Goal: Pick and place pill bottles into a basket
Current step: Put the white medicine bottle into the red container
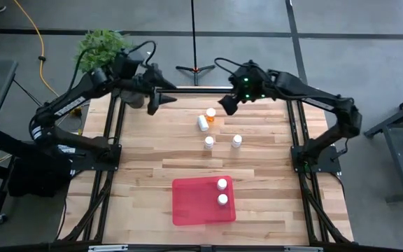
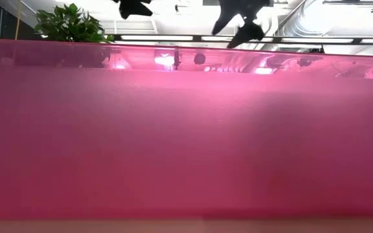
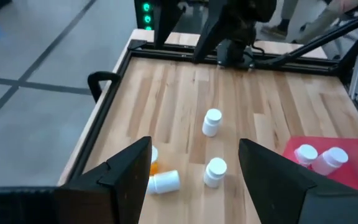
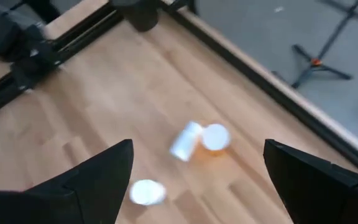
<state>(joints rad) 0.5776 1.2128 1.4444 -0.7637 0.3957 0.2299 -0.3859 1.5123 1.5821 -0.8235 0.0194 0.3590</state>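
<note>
The red basket (image 1: 194,206) lies near the table's front edge with two white pill bottles (image 1: 222,184) (image 1: 222,199) standing in it. On the bare wood farther back stand two white bottles (image 1: 208,143) (image 1: 236,141). Behind them a white bottle (image 1: 203,122) lies on its side against the orange one (image 1: 210,113). My left gripper (image 1: 161,99) hangs open above the far left of the table. My right gripper (image 1: 228,103) hangs open just beyond the orange bottle (image 4: 215,137). Both are empty and high up.
A potted plant (image 1: 102,45) stands at the far left corner. Black frame rails (image 1: 114,133) run along the table's sides. A tripod foot (image 1: 195,68) stands on the floor beyond the far edge. The basket's wall (image 2: 186,142) fills the low view.
</note>
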